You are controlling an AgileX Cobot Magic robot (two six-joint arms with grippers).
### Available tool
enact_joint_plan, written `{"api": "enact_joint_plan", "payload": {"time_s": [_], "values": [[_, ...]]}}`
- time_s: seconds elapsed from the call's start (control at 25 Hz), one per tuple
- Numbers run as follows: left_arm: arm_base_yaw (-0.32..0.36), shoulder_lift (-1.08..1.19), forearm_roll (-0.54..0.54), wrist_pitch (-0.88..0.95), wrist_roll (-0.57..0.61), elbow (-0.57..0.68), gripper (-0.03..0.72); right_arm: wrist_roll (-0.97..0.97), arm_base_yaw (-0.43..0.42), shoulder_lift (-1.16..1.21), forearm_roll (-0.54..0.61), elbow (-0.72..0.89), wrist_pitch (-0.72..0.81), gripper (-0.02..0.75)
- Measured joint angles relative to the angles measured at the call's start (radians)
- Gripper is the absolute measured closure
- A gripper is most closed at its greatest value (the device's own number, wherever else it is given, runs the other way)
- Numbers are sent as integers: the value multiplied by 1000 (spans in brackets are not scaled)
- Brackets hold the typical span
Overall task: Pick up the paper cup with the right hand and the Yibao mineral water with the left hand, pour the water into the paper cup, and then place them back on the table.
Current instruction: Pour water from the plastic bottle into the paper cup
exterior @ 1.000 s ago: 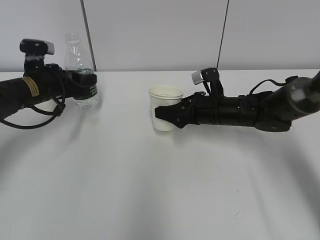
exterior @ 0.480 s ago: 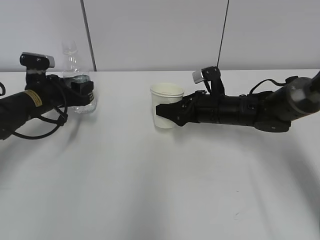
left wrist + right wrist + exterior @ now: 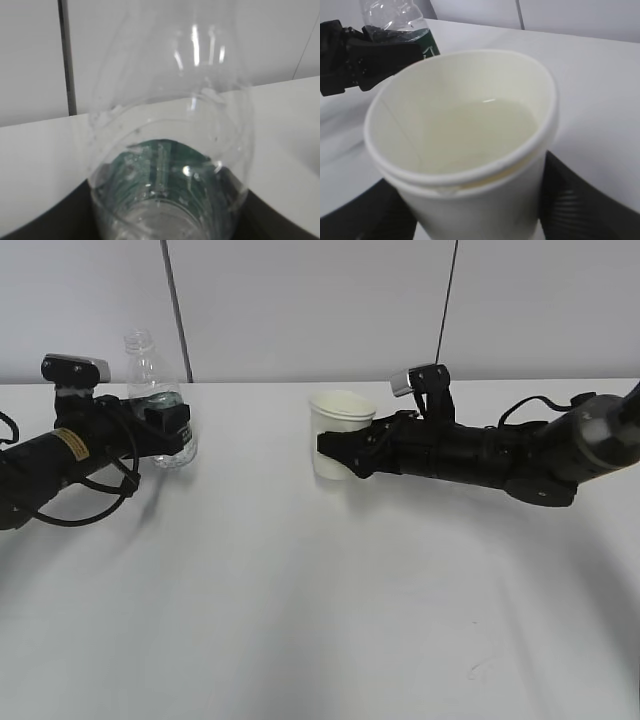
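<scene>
Currently on record:

1. Counter (image 3: 300,620): plain white, flat; faint scuff marks toward the near right.
2. Paper cup (image 3: 338,435): cream-white, rolled rim, near the middle of the counter, tilted slightly. The right wrist view shows the cup (image 3: 465,150) with pale liquid inside. Whether its base touches the counter cannot be told.
3. Right gripper (image 3: 335,455): black, reaching in from the right, closed around the cup's lower wall.
4. Water bottle (image 3: 158,405): clear plastic, dark green label, uncapped, far left by the back wall. The left wrist view shows the bottle (image 3: 170,150) close up.
5. Left gripper (image 3: 172,430): black, clamped on the bottle at label height; yellow sticker on its arm.
</scene>
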Motion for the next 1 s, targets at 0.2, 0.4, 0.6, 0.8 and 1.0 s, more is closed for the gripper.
{"api": "enact_joint_plan", "payload": {"time_s": [0.2, 0.4, 0.6, 0.8, 1.0], "values": [[0, 0, 0, 0, 0, 0, 306, -52, 0, 0, 53, 0, 37, 230], [0, 0, 0, 0, 0, 0, 306, -107, 0, 0, 126, 0, 54, 230], [0, 0, 0, 0, 1, 0, 306, -178, 0, 0, 206, 0, 73, 230], [0, 0, 1, 0, 1, 0, 306, -226, -11, 2, 280, 0, 96, 230], [0, 0, 1, 0, 2, 0, 306, -237, -46, 2, 314, 0, 96, 230]]}}
